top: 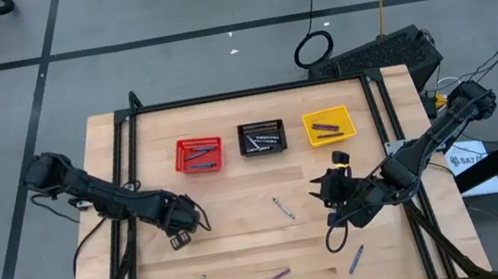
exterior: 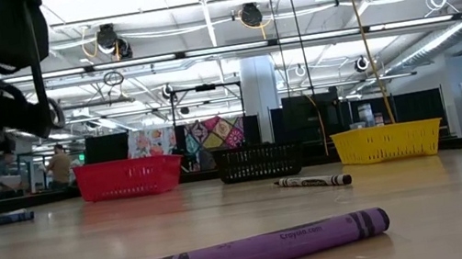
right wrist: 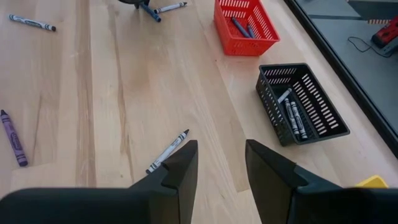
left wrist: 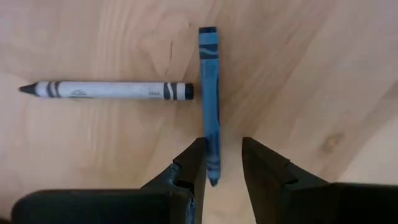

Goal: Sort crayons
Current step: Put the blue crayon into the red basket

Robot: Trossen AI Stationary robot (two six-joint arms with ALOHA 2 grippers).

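Fingers of the left gripper (left wrist: 224, 158) stand apart on either side of a blue crayon (left wrist: 210, 93) lying on the wooden table (top: 247, 246); I see a sliver of gap on the right side only, so they straddle its lower end without clamping it. A grey crayon (left wrist: 106, 90) lies crosswise just beside the blue one, its end nearly touching it. From above, I place this gripper low over the table's left half, in front of the red basket (top: 199, 154).

On my right wrist camera the right gripper (right wrist: 221, 162) is open and empty, held above the table with another grey crayon (right wrist: 166, 152) lying just ahead of its fingertips. From above it sits right of centre, in front of the yellow basket (top: 329, 125).

Blue crayons lie in the red basket, grey ones in the black basket (top: 261, 137), and a purple crayon (exterior: 241, 253) lies loose at the near edge
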